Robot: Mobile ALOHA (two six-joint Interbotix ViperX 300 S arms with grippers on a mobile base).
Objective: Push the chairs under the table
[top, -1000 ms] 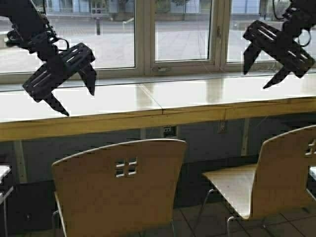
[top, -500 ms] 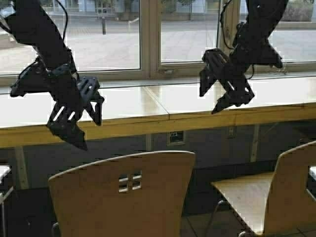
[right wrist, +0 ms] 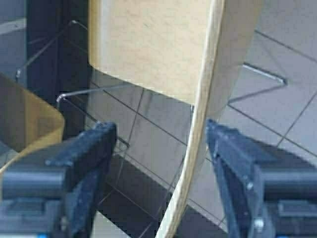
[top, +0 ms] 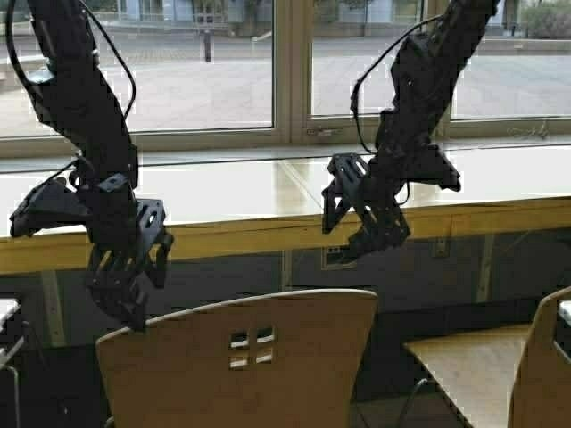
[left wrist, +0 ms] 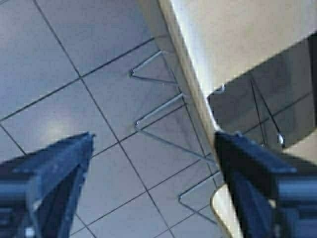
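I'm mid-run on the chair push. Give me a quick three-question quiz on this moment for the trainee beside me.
1. True or false: the left gripper is open just above the top edge of the near chair.
2. Where is the right gripper? A) resting on the table top; B) in the air in front of the table's front edge, above the chair back; C) clamped on the second chair at the right.
3. Fill in: the backrest of the near chair has a grid of ____ small square cutouts.

Key: 1 true; 2 B; 3 four.
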